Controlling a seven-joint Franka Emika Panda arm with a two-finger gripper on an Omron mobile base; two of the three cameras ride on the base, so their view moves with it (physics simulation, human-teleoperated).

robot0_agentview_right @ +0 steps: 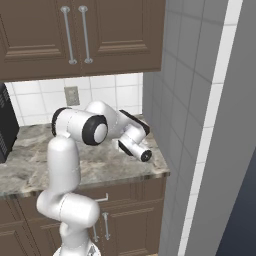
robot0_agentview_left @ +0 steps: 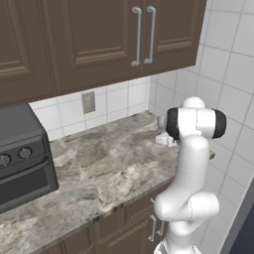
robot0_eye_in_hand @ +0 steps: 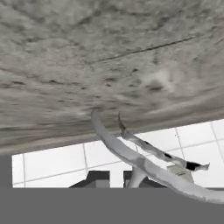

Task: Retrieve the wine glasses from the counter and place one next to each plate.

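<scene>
A clear, grey-tinted wine glass (robot0_eye_in_hand: 131, 158) fills the lower part of the hand view, very close, lying across the picture with its rim curving toward the lower right. Its thin stem (robot0_eye_in_hand: 136, 177) runs down to my gripper (robot0_eye_in_hand: 117, 180), whose dark fingertips (robot0_eye_in_hand: 98, 179) stand close together on it, so the gripper is shut on the glass. The marbled counter (robot0_agentview_left: 109, 163) lies behind the glass, with white wall tiles beyond. My hand (robot0_agentview_right: 132, 142) reaches low into the counter's right corner, next to the tiled wall. The plates are out of view.
A black toaster oven (robot0_agentview_left: 22, 154) stands on the counter's left part. Dark brown wall cabinets (robot0_agentview_left: 124, 39) hang above. A tall tiled wall (robot0_agentview_right: 185, 125) closes the counter's right end, close to my arm. Drawers with handles (robot0_agentview_right: 102, 220) are below.
</scene>
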